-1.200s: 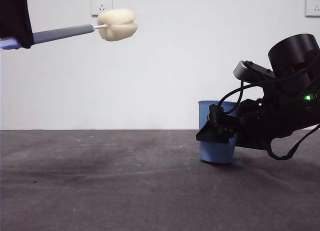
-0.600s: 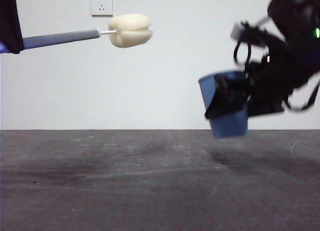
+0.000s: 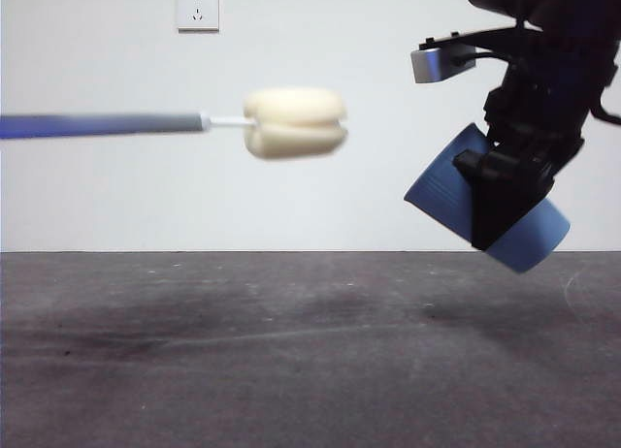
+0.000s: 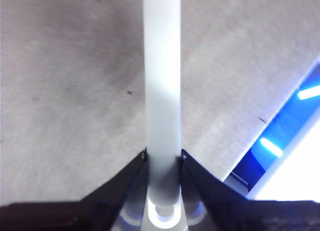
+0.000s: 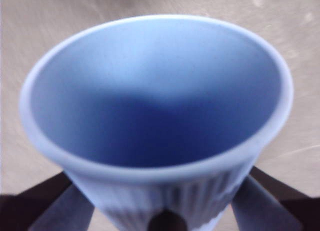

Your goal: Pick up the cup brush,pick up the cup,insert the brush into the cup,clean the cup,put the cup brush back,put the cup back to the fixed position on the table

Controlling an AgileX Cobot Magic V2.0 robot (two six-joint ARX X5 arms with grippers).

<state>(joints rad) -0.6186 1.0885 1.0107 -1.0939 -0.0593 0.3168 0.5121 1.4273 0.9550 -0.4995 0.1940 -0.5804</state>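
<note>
Right end effector (image 3: 509, 201) grips tilted, empty cup (image 5: 155, 116) above table (image 3: 291, 351).

One brush (image 3: 292, 123), up in the air. One cup (image 3: 441, 188), tipped, also off the table (image 3: 243, 351). One table under both. Two grippers counted: left (image 4: 162, 158) clamped on the brush handle, right (image 3: 505, 191) clamped on the cup. One wall socket (image 3: 198, 9) above the table's far edge.
</note>
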